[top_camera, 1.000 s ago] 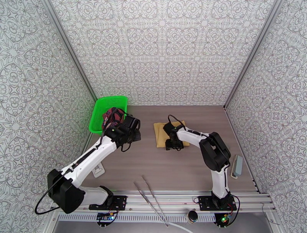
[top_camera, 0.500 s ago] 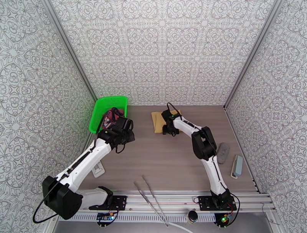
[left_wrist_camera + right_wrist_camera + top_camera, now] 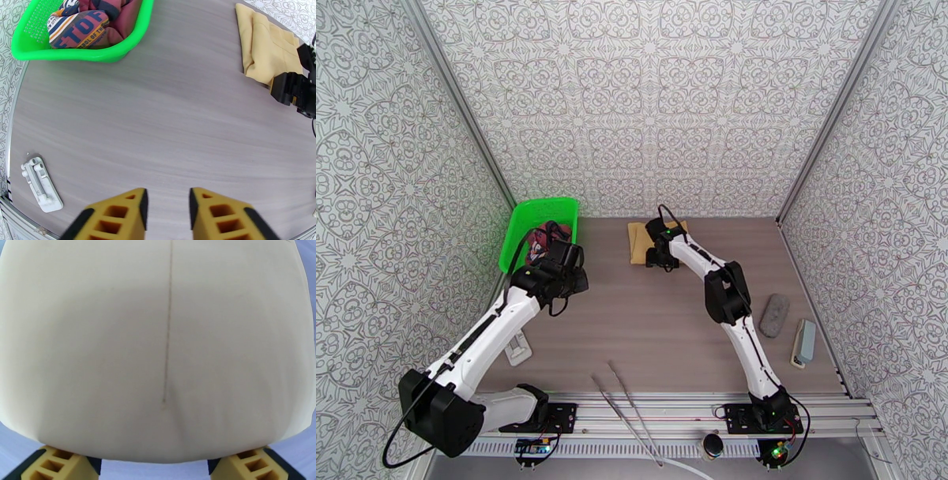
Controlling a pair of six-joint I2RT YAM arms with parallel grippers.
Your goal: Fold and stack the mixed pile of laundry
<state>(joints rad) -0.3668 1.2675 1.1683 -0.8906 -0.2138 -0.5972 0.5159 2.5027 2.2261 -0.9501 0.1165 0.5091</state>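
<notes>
The maroon tank top [image 3: 547, 235] lies bunched in the green mesh basket [image 3: 523, 229] at the back left, its print showing [image 3: 79, 31]. My left gripper [image 3: 565, 264] hovers above the table just right of the basket. Its yellow fingers [image 3: 118, 215] stand apart with nothing between them [image 3: 168, 213]. The folded tan cloth [image 3: 638, 245] lies flat near the back wall. My right gripper [image 3: 661, 259] sits low on the cloth's near edge, open wide. The cloth [image 3: 158, 338] spreads ahead of that gripper, with its near hem between the two fingers [image 3: 59, 465].
A white plastic clip [image 3: 520, 347] lies near the left edge. Metal tongs [image 3: 624, 410] rest at the front rail. A grey pad [image 3: 774, 314] and a grey-blue block [image 3: 804, 341] sit at the right. Patterned walls close three sides.
My right gripper has slid toward the back wall and the tan cloth has moved with it. The left gripper has shifted a little to the left beside the basket.
</notes>
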